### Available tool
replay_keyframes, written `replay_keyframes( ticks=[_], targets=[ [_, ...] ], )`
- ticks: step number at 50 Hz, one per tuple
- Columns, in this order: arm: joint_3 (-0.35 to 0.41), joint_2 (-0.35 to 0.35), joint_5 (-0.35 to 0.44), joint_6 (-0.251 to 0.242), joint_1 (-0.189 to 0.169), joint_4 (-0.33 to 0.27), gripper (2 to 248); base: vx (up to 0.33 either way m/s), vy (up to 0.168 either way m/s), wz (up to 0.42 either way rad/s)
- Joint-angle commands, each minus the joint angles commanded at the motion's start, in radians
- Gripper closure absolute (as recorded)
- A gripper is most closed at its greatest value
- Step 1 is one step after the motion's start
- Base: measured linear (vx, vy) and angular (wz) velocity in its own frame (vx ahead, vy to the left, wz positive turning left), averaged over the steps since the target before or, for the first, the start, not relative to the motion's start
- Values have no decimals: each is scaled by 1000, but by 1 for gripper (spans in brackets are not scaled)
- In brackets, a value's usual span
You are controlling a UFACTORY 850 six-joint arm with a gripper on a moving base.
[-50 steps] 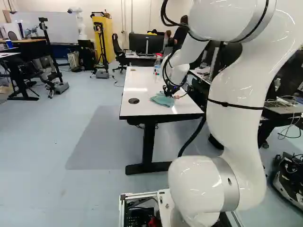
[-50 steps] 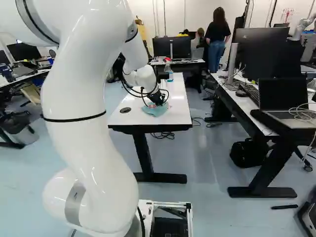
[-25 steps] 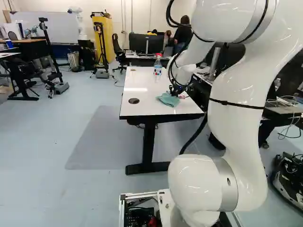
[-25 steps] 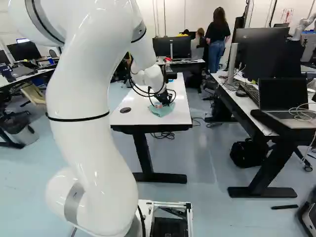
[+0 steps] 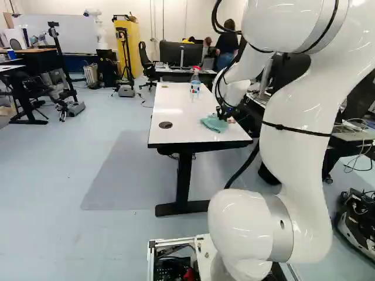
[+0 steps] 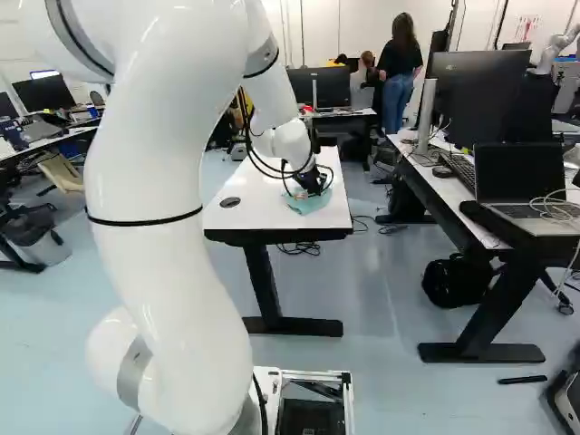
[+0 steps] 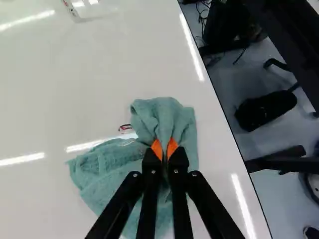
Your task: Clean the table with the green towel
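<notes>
In the right base view my gripper (image 6: 313,181) is low over the white table (image 6: 263,217), at the teal-green towel (image 6: 308,205). The wrist view shows the gripper (image 7: 165,150) shut on a raised fold of the towel (image 7: 167,117), orange pads pinching it from two sides. The rest of the cloth lies crumpled on the tabletop, beneath and beside the fingers, near a long table edge. A small red and dark scrap (image 7: 124,127) lies close beside the towel.
A clear bottle with a red cap (image 5: 195,82) stands farther back on the table. A dark grommet (image 5: 166,124) sits in the tabletop. To the right is a desk with a monitor and laptop (image 6: 521,177). Another robot (image 5: 96,26) stands far back.
The arm has swung rightward across the table in both base views, and the towel has slid along with the gripper. In the left base view the bottle now shows clear of the arm.
</notes>
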Motion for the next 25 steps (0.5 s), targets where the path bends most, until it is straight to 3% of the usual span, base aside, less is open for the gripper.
replay_keyframes(
  ticks=[11,25],
  targets=[
    [55,45,0,0,-1,0,218,0,0,0],
    [73,60,0,0,37,0,218,0,0,0]
  ],
)
